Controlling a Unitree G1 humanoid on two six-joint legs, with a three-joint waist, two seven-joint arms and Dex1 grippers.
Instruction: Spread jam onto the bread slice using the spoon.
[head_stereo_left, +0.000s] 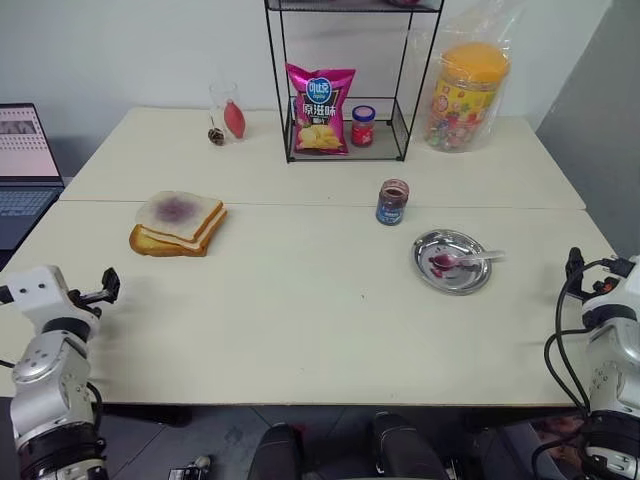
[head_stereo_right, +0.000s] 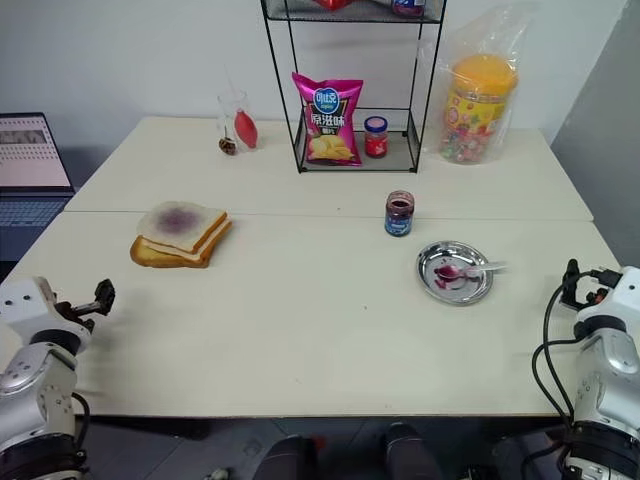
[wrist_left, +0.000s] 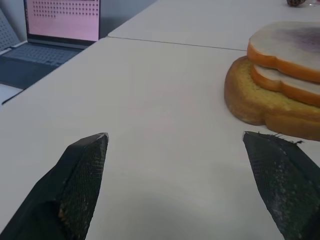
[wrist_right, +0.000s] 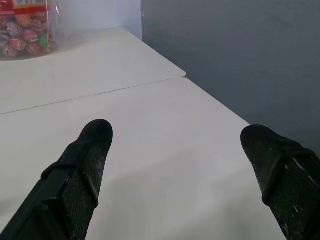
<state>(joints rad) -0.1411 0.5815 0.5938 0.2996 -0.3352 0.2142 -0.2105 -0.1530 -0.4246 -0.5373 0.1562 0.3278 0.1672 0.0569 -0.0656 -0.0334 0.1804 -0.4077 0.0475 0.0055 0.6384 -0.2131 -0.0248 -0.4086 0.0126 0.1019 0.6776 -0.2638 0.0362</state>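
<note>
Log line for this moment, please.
left hand: open, empty | right hand: open, empty | spoon: in dish | bread: jam-stained, top of stack | jam jar: open

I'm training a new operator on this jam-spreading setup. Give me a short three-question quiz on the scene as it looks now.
1. True or false: the slim clear plastic spoon lies in the round metal dish.
2. Which slice tops the bread stack: (a) brown toasted slice, (b) white bread slice with a dark purple blotch, (c) plain white slice?
3. Fill in: the small blue-labelled glass jam jar stands on the table with its lid ____.

Key
1. True; its bowl rests in the dish, its handle over the rim.
2. b.
3. Off; both the left pincer and the right pincer are open and empty.
</note>
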